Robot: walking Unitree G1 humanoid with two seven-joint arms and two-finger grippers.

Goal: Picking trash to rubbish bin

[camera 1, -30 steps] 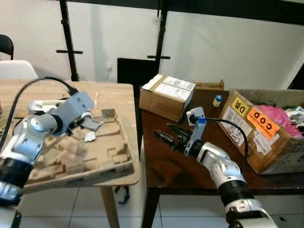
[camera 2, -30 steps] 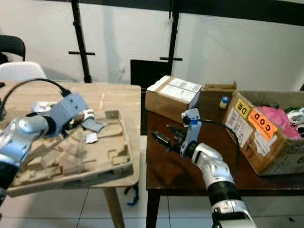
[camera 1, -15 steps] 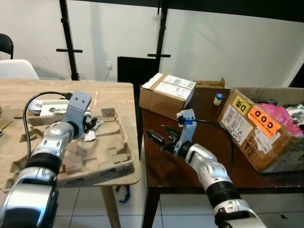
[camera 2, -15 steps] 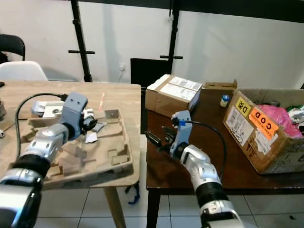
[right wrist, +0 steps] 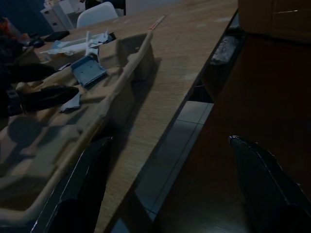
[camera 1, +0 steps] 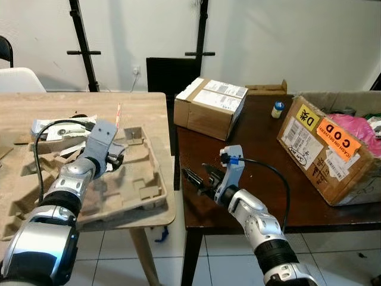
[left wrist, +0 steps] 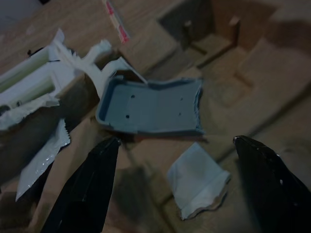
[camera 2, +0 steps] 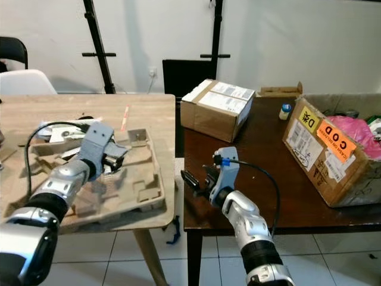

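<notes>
Left hand [left wrist: 175,145] spread over one grey tray [left wrist: 150,106], one white scrap [left wrist: 198,179]

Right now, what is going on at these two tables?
The robot is clearing trash. Its left claw hangs open inside the moulded cardboard tray on the light wooden table, just above a small white scrap and a grey plastic piece; nothing is gripped yet. The right claw is open and empty over the left edge of the dark table. The open COD box, with pink trash inside, sits on that dark table to the right.
</notes>
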